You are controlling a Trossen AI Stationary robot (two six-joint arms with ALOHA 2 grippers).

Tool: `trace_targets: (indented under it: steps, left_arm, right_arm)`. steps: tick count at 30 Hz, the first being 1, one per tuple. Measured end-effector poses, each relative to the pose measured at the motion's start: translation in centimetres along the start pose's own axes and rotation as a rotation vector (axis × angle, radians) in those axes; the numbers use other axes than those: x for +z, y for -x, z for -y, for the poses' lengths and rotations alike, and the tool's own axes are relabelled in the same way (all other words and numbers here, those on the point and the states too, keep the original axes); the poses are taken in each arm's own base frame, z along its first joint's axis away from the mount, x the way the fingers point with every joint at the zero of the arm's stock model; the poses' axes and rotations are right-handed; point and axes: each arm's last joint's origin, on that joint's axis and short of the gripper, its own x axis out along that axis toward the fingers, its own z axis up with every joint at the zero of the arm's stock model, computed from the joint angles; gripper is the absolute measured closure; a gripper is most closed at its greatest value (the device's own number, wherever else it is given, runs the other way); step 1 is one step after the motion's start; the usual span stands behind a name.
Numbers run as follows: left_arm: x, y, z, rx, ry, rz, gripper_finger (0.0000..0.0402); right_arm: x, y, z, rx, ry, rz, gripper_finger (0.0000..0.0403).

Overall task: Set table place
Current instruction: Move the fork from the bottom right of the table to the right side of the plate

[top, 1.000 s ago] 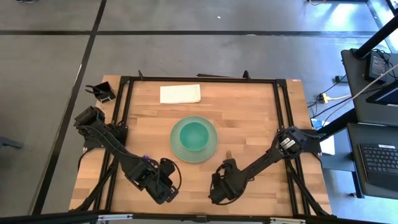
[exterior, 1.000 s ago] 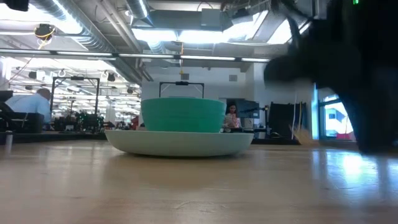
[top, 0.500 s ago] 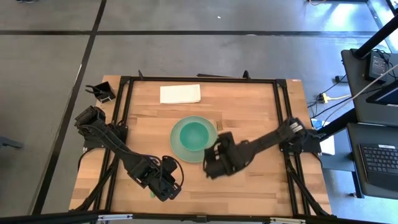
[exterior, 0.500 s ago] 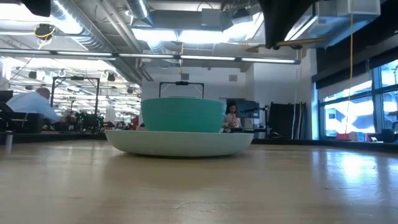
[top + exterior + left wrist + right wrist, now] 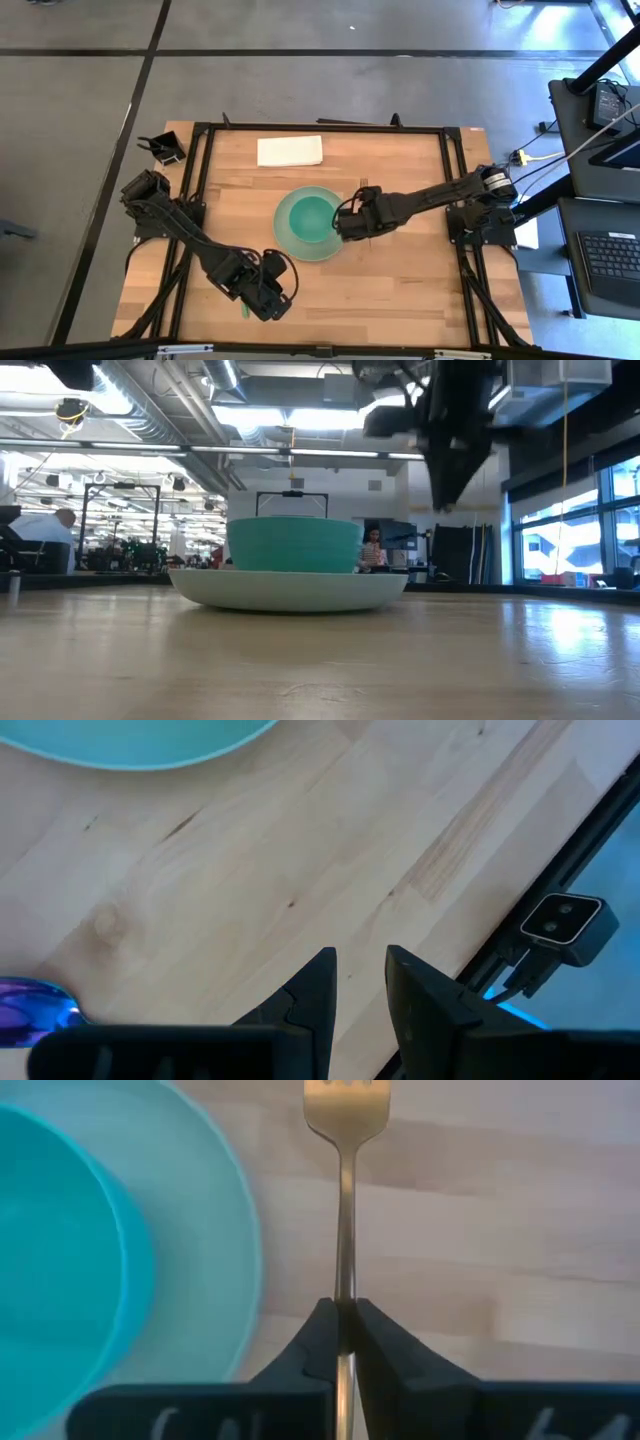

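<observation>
A teal bowl (image 5: 310, 214) stands in a pale green plate (image 5: 325, 245) at the middle of the wood table (image 5: 400, 160). My right gripper (image 5: 347, 222) hangs just right of the plate, shut on a slim gold fork (image 5: 345, 1140). My left gripper (image 5: 272, 298) hangs well above the table's near left, its fingers (image 5: 322, 988) slightly apart and empty. The spoon lies on the table beside it. Its purple head (image 5: 30, 1012) shows in the left wrist view and its teal handle (image 5: 243, 311) in the high view. My right gripper (image 5: 343, 1305) pinches the fork's thin handle (image 5: 344, 1280) between its two fingertips. The fork runs on ahead of the fingers along their line, tines (image 5: 345, 1092) foremost, beside the plate's rim (image 5: 235, 1230). In the low view the gripper (image 5: 445, 480) hangs well above the table.
A white napkin (image 5: 290, 150) lies at the far side of the table. A small black holder (image 5: 165, 148) stands at the far left corner. Black frame rails (image 5: 455, 200) edge the table, with a small camera (image 5: 562, 925) at the near rail. People show in the room behind (image 5: 45, 530).
My right gripper has gone up and from near the table's near edge toward the far edge, ending beside the plate's right rim. It has stayed shut on the fork, which has come off the table. My left gripper has barely moved.
</observation>
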Motion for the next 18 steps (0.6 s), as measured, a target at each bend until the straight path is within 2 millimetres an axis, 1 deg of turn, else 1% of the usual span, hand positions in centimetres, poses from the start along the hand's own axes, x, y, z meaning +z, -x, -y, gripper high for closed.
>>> trace_targets:
  steps: [3,7,14,18]
  left_arm:
    - [0.3,-0.1,-0.1,0.001,-0.016,-0.01,0.0319]
    - [0.5,-0.1,-0.1,0.007,-0.037,-0.011,0.0319]
    - [0.9,-0.2,-0.2,0.01,-0.027,-0.009,0.0319]
    - [0.9,-0.2,-0.2,0.01,-0.027,-0.009,0.0319]
  right_arm:
    - [-0.5,-1.9,0.1,0.033,-0.024,-0.009,0.0385]
    - [-0.8,-3.6,0.4,0.046,-0.042,-0.011,0.0385]
    - [-1.2,-6.2,1.4,0.043,-0.062,-0.039,0.0385]
    - [-1.7,-7.4,1.6,0.089,-0.079,-0.068,0.0385]
